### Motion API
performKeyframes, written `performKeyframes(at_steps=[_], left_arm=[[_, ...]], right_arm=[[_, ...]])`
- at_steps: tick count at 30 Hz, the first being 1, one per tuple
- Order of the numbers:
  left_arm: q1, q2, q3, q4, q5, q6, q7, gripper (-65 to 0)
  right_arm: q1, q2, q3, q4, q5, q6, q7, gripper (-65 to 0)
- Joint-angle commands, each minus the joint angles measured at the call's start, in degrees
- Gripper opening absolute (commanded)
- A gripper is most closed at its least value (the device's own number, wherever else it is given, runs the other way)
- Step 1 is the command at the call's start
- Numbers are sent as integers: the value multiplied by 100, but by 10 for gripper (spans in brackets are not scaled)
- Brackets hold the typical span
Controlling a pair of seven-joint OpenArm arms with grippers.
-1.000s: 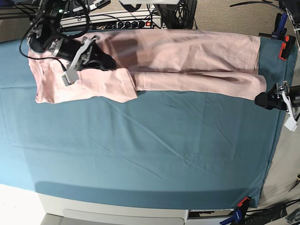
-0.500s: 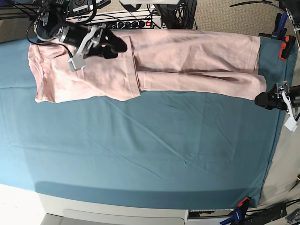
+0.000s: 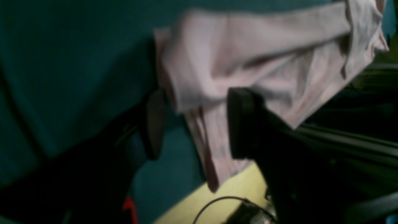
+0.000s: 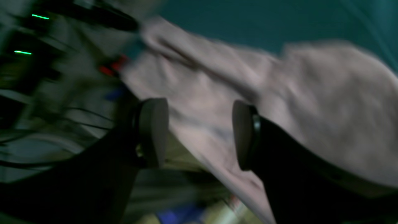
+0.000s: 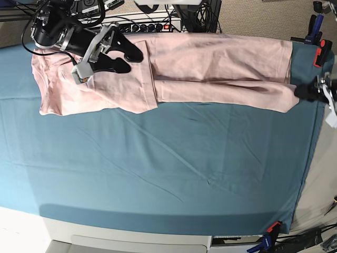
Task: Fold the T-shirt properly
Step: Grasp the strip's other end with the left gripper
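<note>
The pale pink T-shirt (image 5: 210,63) lies flat as a long band along the far edge of the table, plain side up, with its left part folded over. My right gripper (image 5: 131,59) is open just above that folded left part. In the right wrist view its jaws (image 4: 199,133) stand apart over pink cloth (image 4: 311,102), holding nothing. My left gripper (image 5: 301,94) is at the shirt's near right corner. In the left wrist view it (image 3: 197,124) is open with the shirt's edge (image 3: 248,62) lying between the fingers.
A teal cloth sheet (image 5: 158,168) covers the table. Orange clamps (image 5: 319,52) (image 5: 272,227) pin it at the right edge. A power strip and cables (image 5: 142,23) lie just behind the shirt. The table's right edge is beside my left gripper.
My right gripper opened and let go of the folded part, and the left part of the shirt settled flat. My left gripper moved up to the shirt's right corner.
</note>
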Motion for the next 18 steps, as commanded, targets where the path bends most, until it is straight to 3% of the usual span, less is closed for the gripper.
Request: performKeyframes(at_steps=[1,5,11,18], left_arm=[[11,-160,-68,74,-134,-28,-38,-307],[190,-68,-68,72,-134,-28,-38,-304],[186,330,-66,72,407,118,-382,-304],[186,654,-66,72,549,166,-452,-304]], right_arm=[[24,44,24,90,-42,6,108,-315],[153,46,24,90,-662,6,108,-315],[398,44,24,87,-831,6,108,-315],[481,44,24,87,-1281,6,243,-315]])
